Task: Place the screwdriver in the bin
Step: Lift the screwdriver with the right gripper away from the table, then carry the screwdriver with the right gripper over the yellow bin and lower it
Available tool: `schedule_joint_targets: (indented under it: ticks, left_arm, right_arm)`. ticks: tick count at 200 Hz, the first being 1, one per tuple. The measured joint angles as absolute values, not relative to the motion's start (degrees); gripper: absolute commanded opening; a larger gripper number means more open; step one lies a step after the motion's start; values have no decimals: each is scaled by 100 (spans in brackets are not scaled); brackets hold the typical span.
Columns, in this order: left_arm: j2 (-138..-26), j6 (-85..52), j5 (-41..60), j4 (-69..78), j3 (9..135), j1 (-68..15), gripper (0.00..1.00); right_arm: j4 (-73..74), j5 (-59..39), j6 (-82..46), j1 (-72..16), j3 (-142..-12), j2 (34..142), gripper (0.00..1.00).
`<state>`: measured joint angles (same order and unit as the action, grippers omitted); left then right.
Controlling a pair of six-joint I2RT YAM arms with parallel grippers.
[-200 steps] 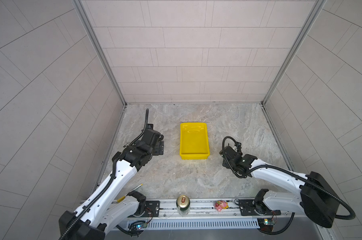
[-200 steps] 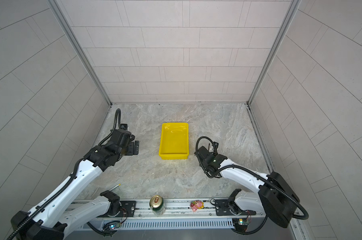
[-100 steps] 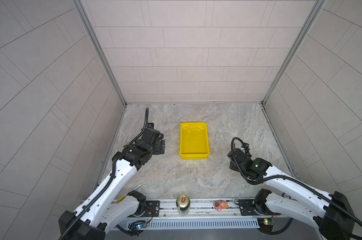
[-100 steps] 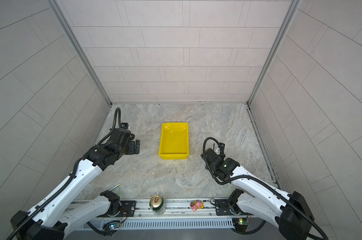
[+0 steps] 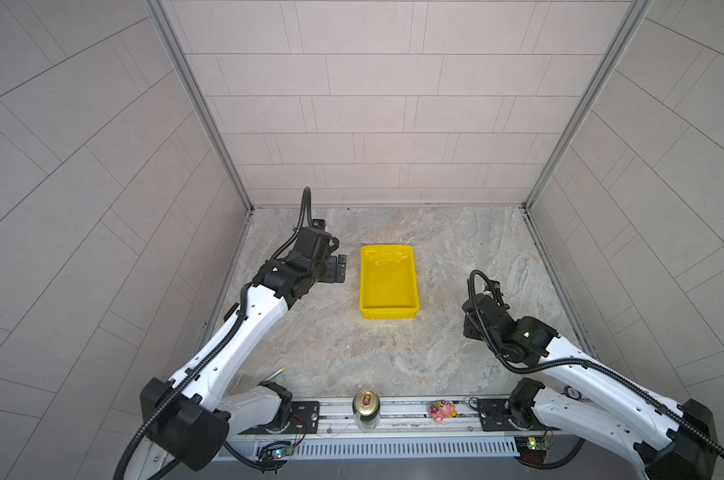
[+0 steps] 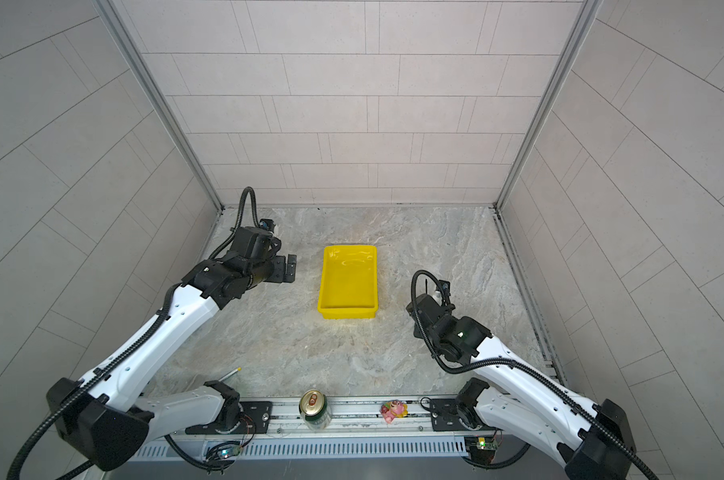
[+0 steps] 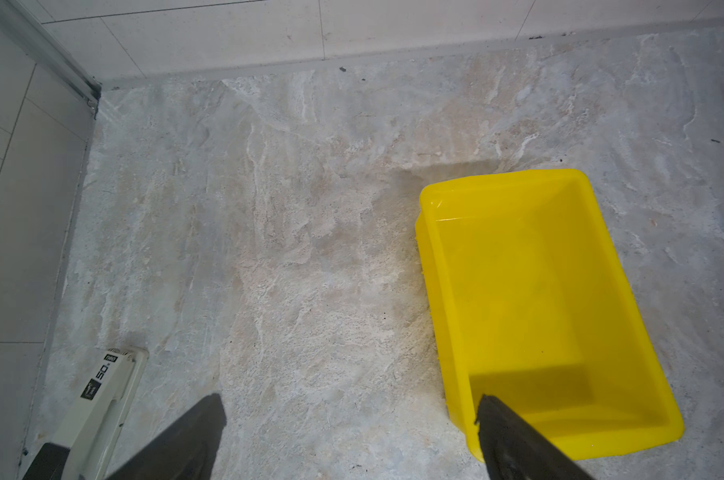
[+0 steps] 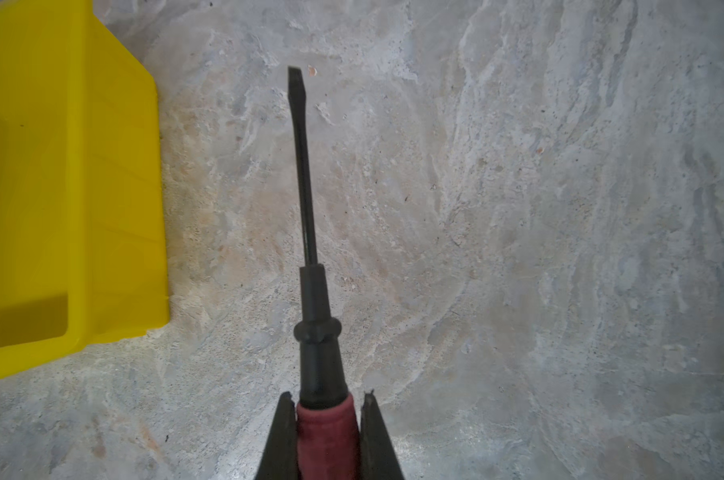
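The screwdriver [image 8: 315, 332] has a red handle and a thin black shaft, and it hangs above the stone floor. My right gripper [image 8: 327, 395] is shut on its handle. The yellow bin [image 8: 81, 208] lies to one side of the shaft tip, a short gap away. In both top views the bin [image 5: 387, 312] [image 6: 347, 312] stands mid-floor and looks empty. The right wrist [image 5: 487, 313] hovers to the right of its front corner and hides the jaws. My left gripper [image 5: 338, 268] [image 7: 349, 401] is open and empty just left of the bin, with one finger over the bin's near corner.
A drink can [image 5: 366, 409] and a small pink toy [image 5: 442, 409] sit on the front rail. A thin silver stick with a yellow tip [image 5: 278, 371] lies at the front left. A white tool [image 7: 102, 395] lies by the left wall. Tiled walls enclose three sides.
The right arm has swung out to the right, carrying the screwdriver a little away from the bin's front corner. The left gripper has edged back and closer to the bin.
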<state>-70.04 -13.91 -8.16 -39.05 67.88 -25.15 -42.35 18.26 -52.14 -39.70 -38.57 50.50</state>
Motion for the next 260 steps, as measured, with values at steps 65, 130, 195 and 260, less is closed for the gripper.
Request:
schedule_joint_targets:
  ticks: [65,130,195,260]
  left_arm:
    - [-7330,-1343,-364,-3653,6836,-2394,100]
    - [-7518,-1437,-75,-3577,6836,-2047,100]
    - [-7518,-1579,121,-3424,6834,-1879,100]
    - [-7516,-1629,148,-3293,6779,-1726,100]
  right_arm:
    - [-4333,1634,-4786,-3970,-4901,5666,3]
    - [-4189,1280,-4414,-4093,-5983,6788,4]
    - [-4001,845,-3957,-4353,-7773,8945,4]
    - [-3881,628,-3798,-4397,-8460,10442,4]
